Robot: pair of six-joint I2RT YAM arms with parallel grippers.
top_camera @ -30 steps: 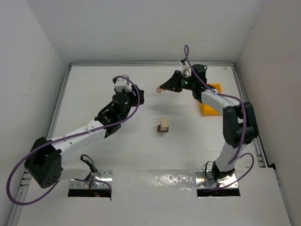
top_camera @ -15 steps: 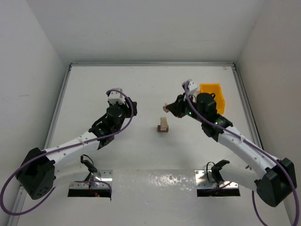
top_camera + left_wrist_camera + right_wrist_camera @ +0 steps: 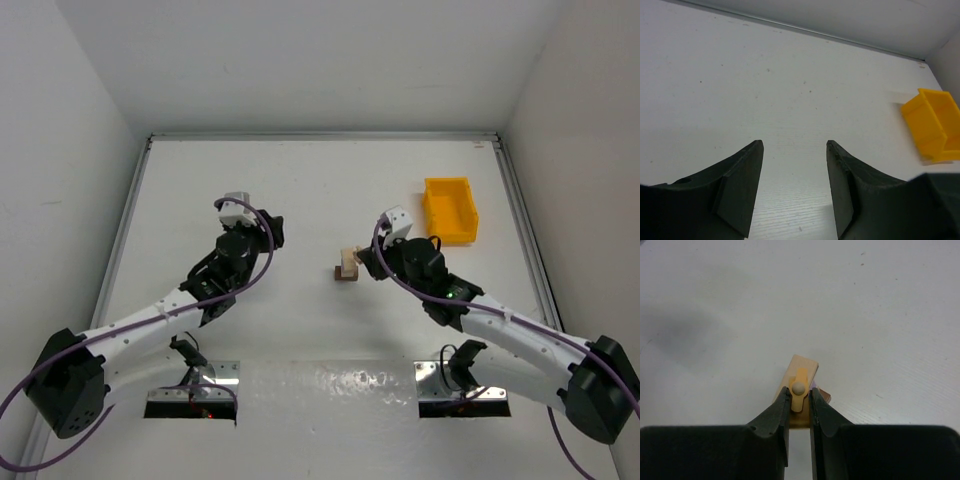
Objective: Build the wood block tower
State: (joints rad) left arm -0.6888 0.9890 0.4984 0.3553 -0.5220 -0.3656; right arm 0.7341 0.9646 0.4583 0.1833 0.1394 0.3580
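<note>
The wood block tower is a short stack at the table's middle: a light tan block on top, with purple and dark brown edges peeking from under it. My right gripper is shut on a small yellowish-tan piece with a round knob and holds it right over the tan block's top; I cannot tell if they touch. In the right wrist view the gripper points only slightly down, toward the stack. My left gripper is open and empty, left of the tower, over bare table.
A yellow plastic bin stands at the back right; it also shows at the right edge of the left wrist view. White walls close the table at the back and sides.
My right gripper has come from behind the tower toward the near side and slightly right, to the tower, carrying the small piece. My left arm has drawn back toward the near left.
</note>
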